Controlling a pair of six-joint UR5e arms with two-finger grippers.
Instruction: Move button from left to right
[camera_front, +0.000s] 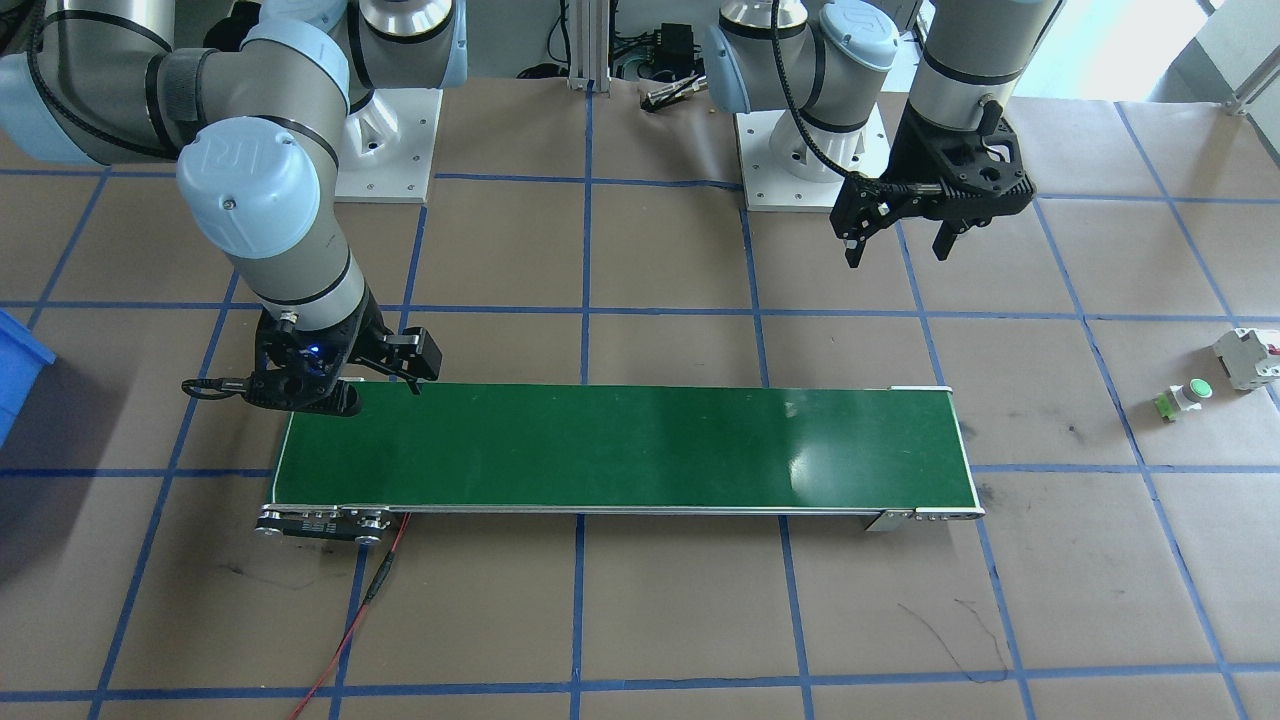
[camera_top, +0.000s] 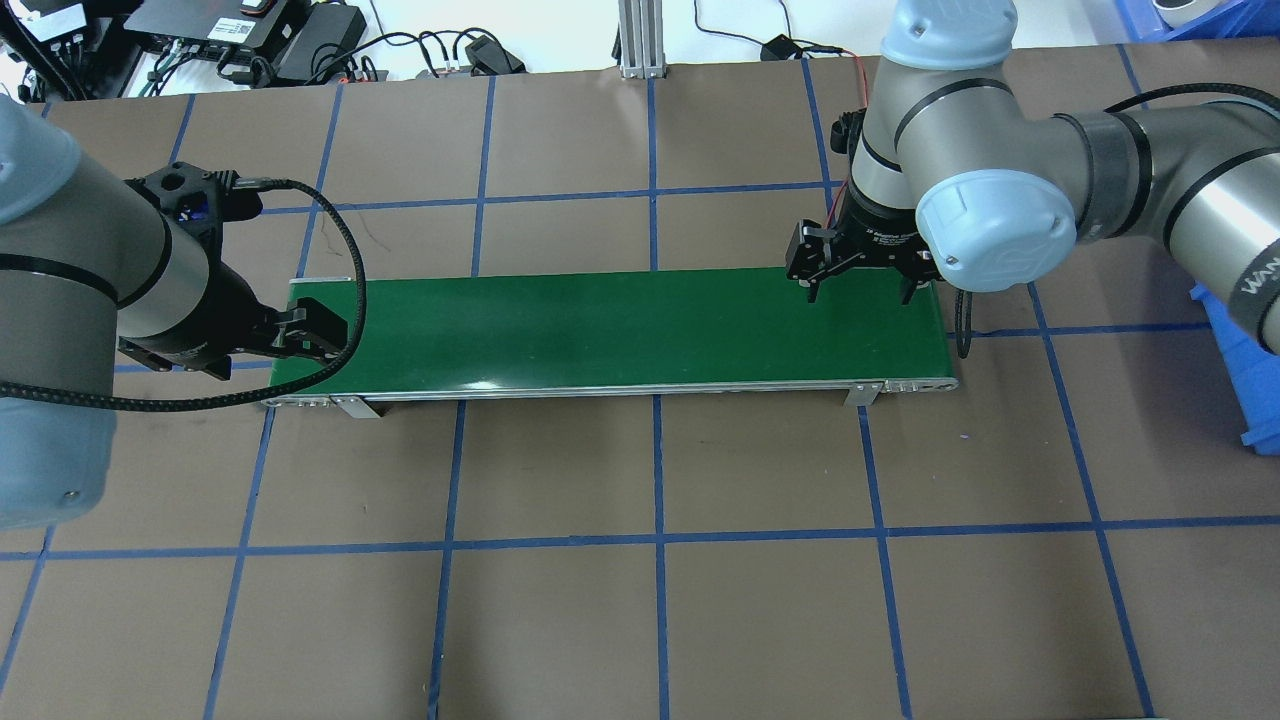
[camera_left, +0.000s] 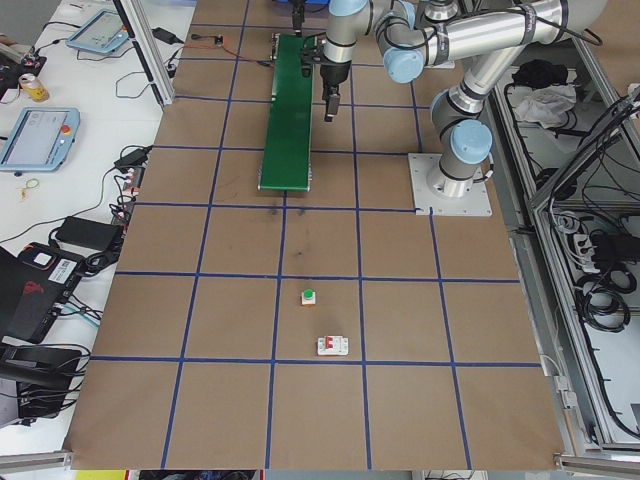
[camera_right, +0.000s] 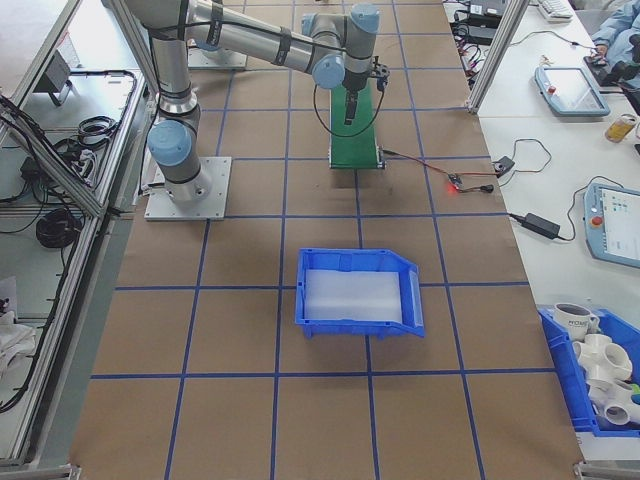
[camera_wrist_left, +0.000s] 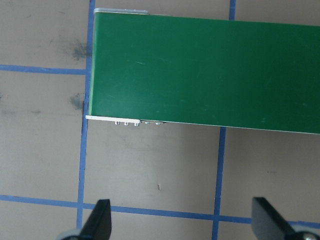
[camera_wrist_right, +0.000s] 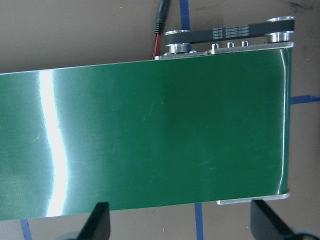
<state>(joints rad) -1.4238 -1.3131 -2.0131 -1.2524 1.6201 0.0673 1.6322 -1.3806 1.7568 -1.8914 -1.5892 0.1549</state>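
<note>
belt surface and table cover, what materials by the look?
Conveyor belt: smooth green rubber or PVC, likely; semi-gloss, with a bright glare streak and fine scuffs. Table cover: matte brown paper or cardboard, probably; no glare, dark smudges, blue tape lines.

Both arms hang wrist-down, left gripper (camera_front: 900, 235) and right gripper (camera_front: 385, 385) with jaws spread, empty.

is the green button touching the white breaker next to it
Apart. In the exterior left view the button and the white breaker lie with bare brown table between them; the front-facing view shows the same gap.
</note>
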